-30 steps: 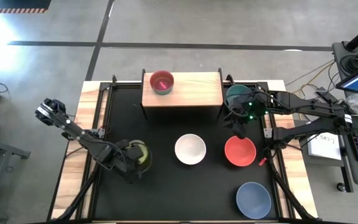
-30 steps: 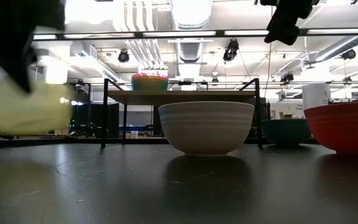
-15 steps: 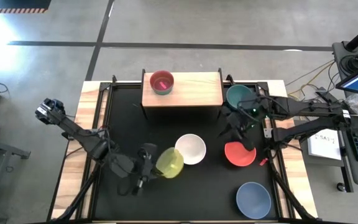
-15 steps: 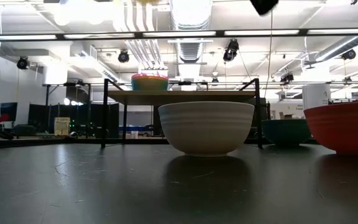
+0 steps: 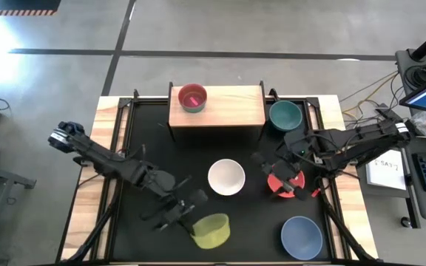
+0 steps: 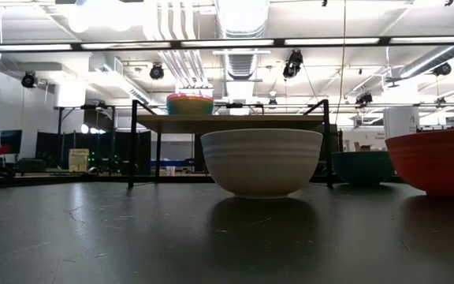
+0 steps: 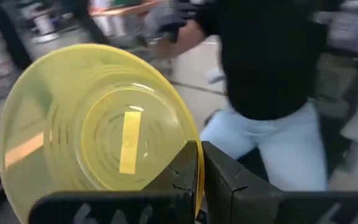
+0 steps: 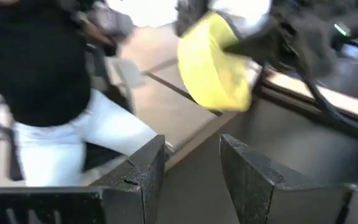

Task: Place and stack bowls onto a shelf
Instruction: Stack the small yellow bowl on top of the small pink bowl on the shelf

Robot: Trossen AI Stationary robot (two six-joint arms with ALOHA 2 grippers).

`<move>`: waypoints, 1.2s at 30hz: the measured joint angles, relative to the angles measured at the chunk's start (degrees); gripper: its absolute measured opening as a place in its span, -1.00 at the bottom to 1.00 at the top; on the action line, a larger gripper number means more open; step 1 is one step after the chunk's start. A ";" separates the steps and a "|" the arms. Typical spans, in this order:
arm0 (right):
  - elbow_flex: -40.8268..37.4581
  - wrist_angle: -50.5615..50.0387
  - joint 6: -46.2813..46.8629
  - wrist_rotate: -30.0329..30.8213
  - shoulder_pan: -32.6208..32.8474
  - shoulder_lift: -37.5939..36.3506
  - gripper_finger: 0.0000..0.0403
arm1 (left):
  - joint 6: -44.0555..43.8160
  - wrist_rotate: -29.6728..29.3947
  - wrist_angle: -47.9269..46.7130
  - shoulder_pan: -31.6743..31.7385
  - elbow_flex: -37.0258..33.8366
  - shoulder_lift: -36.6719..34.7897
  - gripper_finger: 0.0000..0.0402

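My left gripper (image 5: 197, 216) is over the table's near middle, shut on the yellow bowl (image 5: 211, 230), which also shows in the left wrist view (image 7: 98, 118) and, farther off, in the right wrist view (image 8: 215, 62). My right gripper (image 5: 282, 181) hovers open above the red bowl (image 5: 283, 185); its fingers (image 8: 143, 168) stand apart. The white bowl (image 5: 226, 177) rests on its base mid-table. The teal bowl (image 5: 285, 114) stands right of the shelf (image 5: 228, 107). The periwinkle bowl (image 5: 300, 236) sits near the table's near right corner. A stack of small bowls (image 5: 192, 97) stands on the shelf's left end. My left gripper pinches the yellow bowl's rim (image 7: 190, 146) between its two fingers (image 7: 229, 177), one on each face of the wall. The bowl is lifted clear of the table and tipped on its side, reaching out beyond the fingertips.
The low view shows the white bowl (image 6: 261, 162), red bowl (image 6: 436, 162) and teal bowl (image 6: 361, 167) on the black tabletop, and the shelf (image 6: 227, 120) behind with its stack (image 6: 189, 102). A person (image 7: 266, 68) stands beyond the table's near edge. The shelf's middle and right end are bare.
My left gripper has lifted the yellow bowl up from the table's left side and swung it right and toward the near edge; the bowl now hangs tipped on its side. My right gripper has moved from beside the teal bowl toward the near edge, over the red bowl.
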 joint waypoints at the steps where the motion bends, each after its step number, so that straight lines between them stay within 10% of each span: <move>1: 0.00 1.34 0.88 -1.30 0.44 0.36 -0.27 | 1.38 1.35 0.09 0.61 0.80 1.01 -1.00; 18: 0.00 8.18 4.05 -2.16 3.82 5.84 -0.29 | 16.42 15.27 -17.84 6.47 25.49 18.52 -1.00; 36: 0.02 9.58 2.03 -1.92 9.56 5.80 -0.29 | 18.55 12.15 -13.14 10.92 26.05 18.19 -1.00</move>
